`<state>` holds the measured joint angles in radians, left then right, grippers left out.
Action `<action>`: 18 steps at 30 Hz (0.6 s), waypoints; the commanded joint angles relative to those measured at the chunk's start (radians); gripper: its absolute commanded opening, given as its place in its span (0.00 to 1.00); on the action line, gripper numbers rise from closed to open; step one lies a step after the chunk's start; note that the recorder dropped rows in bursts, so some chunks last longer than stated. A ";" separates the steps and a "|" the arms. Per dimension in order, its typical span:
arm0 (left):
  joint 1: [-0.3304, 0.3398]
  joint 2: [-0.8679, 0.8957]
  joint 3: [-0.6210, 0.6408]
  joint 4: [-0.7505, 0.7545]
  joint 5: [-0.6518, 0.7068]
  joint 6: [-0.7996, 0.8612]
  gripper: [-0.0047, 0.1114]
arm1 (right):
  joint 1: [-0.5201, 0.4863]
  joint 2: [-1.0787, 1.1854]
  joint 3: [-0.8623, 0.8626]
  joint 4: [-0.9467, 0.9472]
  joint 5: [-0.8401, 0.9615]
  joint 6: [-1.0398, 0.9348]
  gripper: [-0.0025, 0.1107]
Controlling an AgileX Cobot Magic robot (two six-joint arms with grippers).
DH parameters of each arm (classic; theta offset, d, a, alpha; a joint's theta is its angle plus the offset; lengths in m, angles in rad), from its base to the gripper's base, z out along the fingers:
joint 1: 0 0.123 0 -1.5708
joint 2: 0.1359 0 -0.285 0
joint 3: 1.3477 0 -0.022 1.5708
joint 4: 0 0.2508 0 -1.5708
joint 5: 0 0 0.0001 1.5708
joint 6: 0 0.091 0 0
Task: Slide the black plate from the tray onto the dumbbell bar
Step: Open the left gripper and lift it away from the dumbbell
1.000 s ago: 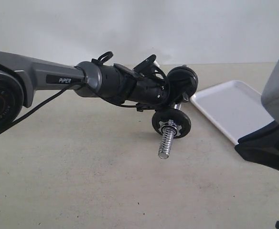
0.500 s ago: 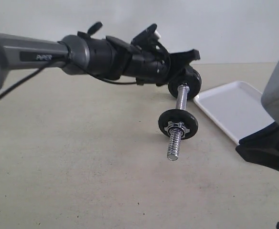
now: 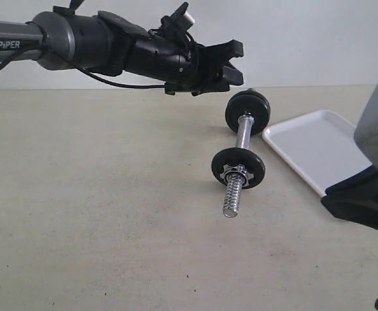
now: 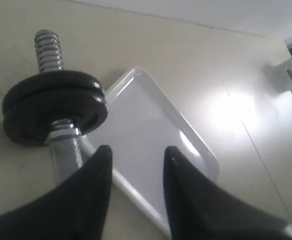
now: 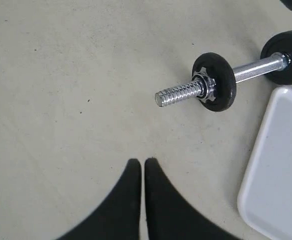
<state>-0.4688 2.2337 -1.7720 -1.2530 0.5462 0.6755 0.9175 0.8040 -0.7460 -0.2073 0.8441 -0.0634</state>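
A beige table (image 3: 111, 227), faintly scuffed and speckled, fills most of the view. A plain white wall (image 3: 305, 39) rises behind the table's far edge. On the table stands a small white holder (image 4: 287, 76) with thin sticks in it.

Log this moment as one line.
dumbbell bar on table, two black discs at far end | tray bare | left hand open above bar | right hand shut, empty

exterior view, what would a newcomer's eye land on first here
The chrome dumbbell bar lying mid-scene on the beige table stands out first, with a black disc and star nut near its front end and a stack of black discs at its far end. The left gripper hangs open just above that far end. The white tray sits right beside the bar.
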 commanded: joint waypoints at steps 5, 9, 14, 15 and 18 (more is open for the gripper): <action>0.029 -0.053 0.003 0.306 0.148 0.023 0.08 | 0.001 -0.004 0.001 -0.068 -0.039 0.070 0.02; 0.029 -0.105 0.003 0.319 0.131 0.025 0.08 | 0.001 -0.004 0.001 -0.093 -0.052 0.097 0.02; 0.029 -0.187 0.003 0.393 0.111 0.023 0.08 | 0.001 -0.004 0.001 -0.121 -0.054 0.120 0.02; 0.029 -0.201 0.003 0.413 0.111 0.022 0.08 | 0.001 -0.004 0.001 -0.130 -0.054 0.131 0.02; 0.029 -0.263 0.038 0.465 0.103 0.005 0.08 | -0.001 -0.004 0.001 -0.185 -0.050 0.195 0.02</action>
<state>-0.4406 2.0314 -1.7627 -0.8394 0.6630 0.6926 0.9175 0.8040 -0.7460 -0.3437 0.8004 0.0818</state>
